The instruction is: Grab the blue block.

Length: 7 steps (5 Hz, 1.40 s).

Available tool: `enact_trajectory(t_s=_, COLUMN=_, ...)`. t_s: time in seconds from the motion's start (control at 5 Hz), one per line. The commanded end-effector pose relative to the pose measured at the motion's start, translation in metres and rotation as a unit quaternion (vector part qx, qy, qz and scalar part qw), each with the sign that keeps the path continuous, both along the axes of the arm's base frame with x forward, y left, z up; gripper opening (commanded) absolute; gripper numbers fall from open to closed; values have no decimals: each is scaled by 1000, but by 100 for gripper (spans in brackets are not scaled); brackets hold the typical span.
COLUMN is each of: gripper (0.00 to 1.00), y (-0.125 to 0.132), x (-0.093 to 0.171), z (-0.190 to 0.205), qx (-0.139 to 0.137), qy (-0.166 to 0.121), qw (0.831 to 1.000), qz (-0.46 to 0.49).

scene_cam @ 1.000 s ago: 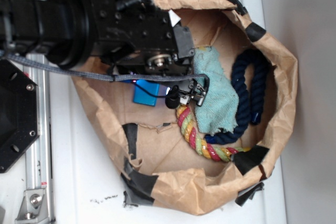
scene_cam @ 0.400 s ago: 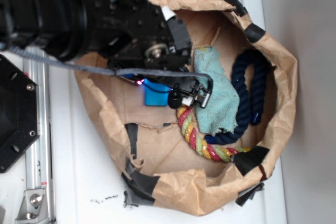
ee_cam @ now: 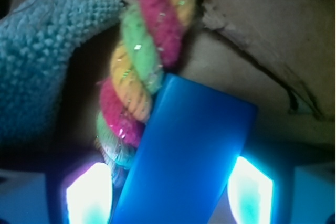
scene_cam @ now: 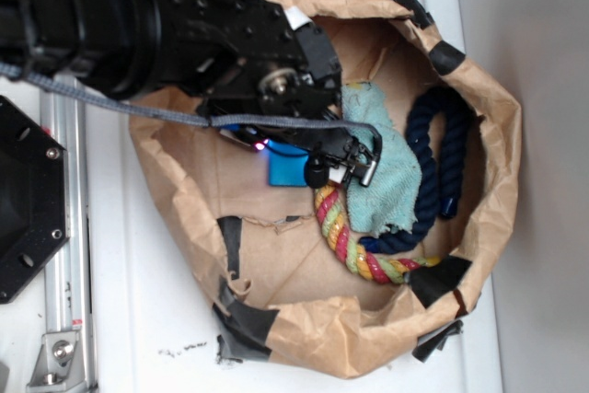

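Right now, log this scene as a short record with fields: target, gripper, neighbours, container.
target: blue block, flat on the brown paper, partly under the arm in the exterior view
gripper: gripper low over the block, one lit finger on each side; grasp cannot be told
neighbours: multicoloured rope touching the block's far corner; teal cloth beside it; navy rope further off
container: taped paper bag holding everything

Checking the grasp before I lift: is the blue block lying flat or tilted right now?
Flat. In the wrist view the blue block lies turned at an angle between the glowing fingers, its top end against the multicolored rope.
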State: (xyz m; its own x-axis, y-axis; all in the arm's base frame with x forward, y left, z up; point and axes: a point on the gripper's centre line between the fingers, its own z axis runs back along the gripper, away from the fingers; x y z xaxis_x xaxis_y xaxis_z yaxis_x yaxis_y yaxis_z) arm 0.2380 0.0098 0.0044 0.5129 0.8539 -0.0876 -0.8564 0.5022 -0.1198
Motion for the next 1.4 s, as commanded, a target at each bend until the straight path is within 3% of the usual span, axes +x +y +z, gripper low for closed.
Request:
enact_trajectory(t_s=0.0, gripper=0, y=2, x=-25, z=-21, qx=21, qy=40, qw=999, qz=-26)
enact_trajectory(t_s=0.2, gripper=0, y=1, x=-24, z=-21, qx=16, qy=38, qw=999, qz=-34)
enact_trajectory(t_s=0.4, gripper=0, y=-1, x=-22, z=-10, qx=37, qy=40, qw=997, qz=-63)
enact_trajectory(t_s=0.6, gripper=0, y=-4, x=-15, z=36, qx=96, qy=24, qw=990, qz=-102)
enact_trajectory(t_s=1.0, gripper=0, y=-19, x=16, z=129, qx=108, qy=-32, qw=966, qz=-233)
enact_trajectory(t_s=1.2, gripper=0, y=-15, x=21, z=140, qx=125, qy=-53, qw=960, qz=-245)
